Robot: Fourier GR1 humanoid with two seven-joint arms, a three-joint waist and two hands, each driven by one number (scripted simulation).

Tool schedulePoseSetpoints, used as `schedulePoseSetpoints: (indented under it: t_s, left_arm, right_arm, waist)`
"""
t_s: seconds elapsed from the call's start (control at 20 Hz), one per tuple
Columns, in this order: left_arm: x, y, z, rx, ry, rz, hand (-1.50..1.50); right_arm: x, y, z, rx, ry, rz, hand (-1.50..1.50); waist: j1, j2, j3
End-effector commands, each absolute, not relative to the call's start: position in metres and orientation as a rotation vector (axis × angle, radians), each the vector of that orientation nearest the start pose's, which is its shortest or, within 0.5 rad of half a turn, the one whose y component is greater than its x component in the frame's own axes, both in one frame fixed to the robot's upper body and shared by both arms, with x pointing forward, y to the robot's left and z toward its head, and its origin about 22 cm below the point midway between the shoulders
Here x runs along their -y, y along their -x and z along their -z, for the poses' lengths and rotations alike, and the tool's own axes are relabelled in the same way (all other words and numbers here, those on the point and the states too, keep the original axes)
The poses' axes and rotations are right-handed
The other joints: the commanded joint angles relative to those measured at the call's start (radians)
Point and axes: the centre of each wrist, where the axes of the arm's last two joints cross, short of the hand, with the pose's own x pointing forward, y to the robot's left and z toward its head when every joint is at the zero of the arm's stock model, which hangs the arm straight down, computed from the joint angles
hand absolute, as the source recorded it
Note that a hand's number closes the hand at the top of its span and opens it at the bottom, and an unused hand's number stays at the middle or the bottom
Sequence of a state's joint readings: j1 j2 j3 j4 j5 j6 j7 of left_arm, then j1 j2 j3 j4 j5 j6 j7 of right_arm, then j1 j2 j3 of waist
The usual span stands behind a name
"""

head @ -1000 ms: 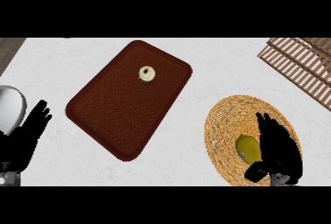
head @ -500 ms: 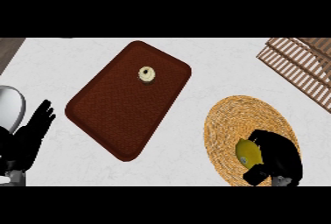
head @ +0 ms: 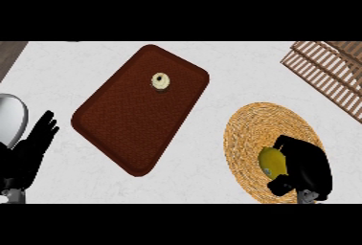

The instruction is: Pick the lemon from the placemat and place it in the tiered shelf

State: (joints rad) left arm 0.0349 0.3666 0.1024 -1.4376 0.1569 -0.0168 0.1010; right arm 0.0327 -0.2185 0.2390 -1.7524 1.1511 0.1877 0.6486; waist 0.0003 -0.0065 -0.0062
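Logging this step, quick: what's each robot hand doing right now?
Left robot hand: open, holding nothing, resting at the view's left edge.
Right robot hand: closed round the lemon on the round woven placemat.

I read this as a home kitchen: pale marbled stone counter point(head: 212, 115), round woven straw placemat point(head: 247, 124) at 4 o'clock, slatted wooden tiered shelf point(head: 329, 72) at 2 o'clock.

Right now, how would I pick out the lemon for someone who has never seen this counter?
Find the round woven straw placemat at the counter's right, below the slatted wooden shelf. The lemon lies on its lower part, yellow-green, with the right robot hand curled round it. The pale cupcake sits on the brown tray instead.
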Motion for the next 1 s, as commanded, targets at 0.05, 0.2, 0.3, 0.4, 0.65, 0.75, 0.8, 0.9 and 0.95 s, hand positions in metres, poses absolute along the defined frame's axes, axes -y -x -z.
schedulePoseSetpoints:
  t_s: [0.05, 0.2, 0.3, 0.4, 0.65, 0.75, 0.8, 0.9, 0.95]
  left_arm:
    - [-0.348, -0.225, 0.007, 1.346, -0.259, 0.057, 0.00]
    - [-0.349, -0.238, 0.002, 1.337, -0.256, 0.055, 0.00]
    - [-0.339, -0.244, -0.005, 1.344, -0.234, 0.065, 0.00]
    - [-0.351, -0.239, 0.012, 1.334, -0.259, 0.053, 0.00]
    - [-0.354, -0.231, 0.007, 1.330, -0.254, 0.039, 0.00]
    - [-0.356, -0.231, -0.001, 1.330, -0.268, 0.037, 0.00]
    - [-0.353, -0.234, 0.001, 1.313, -0.258, 0.043, 0.00]
    - [-0.355, -0.231, -0.010, 1.335, -0.262, 0.041, 0.00]
    - [-0.354, -0.220, 0.006, 1.319, -0.277, 0.031, 0.00]
  right_arm:
    - [0.230, -0.289, -0.062, 0.873, 1.179, -0.777, 1.50]
    - [0.251, -0.337, -0.096, 0.793, 1.193, -0.641, 1.50]
    - [0.247, -0.361, -0.115, 0.810, 1.212, -0.634, 1.50]
    - [0.236, -0.368, -0.124, 0.849, 1.249, -0.622, 1.50]
    - [0.232, -0.352, -0.165, 0.932, 1.289, -0.487, 1.50]
    - [0.244, -0.352, -0.205, 0.984, 1.257, -0.449, 1.50]
    - [0.235, -0.346, -0.204, 1.021, 1.216, -0.385, 1.50]
    - [0.235, -0.330, -0.222, 1.069, 1.194, -0.315, 1.50]
    - [0.243, -0.330, -0.239, 1.103, 1.184, -0.256, 1.50]
  waist:
    - [0.015, 0.010, 0.006]
    - [0.032, 0.019, 0.006]
    - [0.027, 0.014, 0.007]
    - [0.013, 0.010, 0.006]
    - [0.000, 0.005, 0.006]
    - [0.000, 0.003, 0.006]
    - [-0.004, 0.002, 0.006]
    - [-0.005, -0.001, 0.006]
    - [-0.003, 0.000, 0.006]
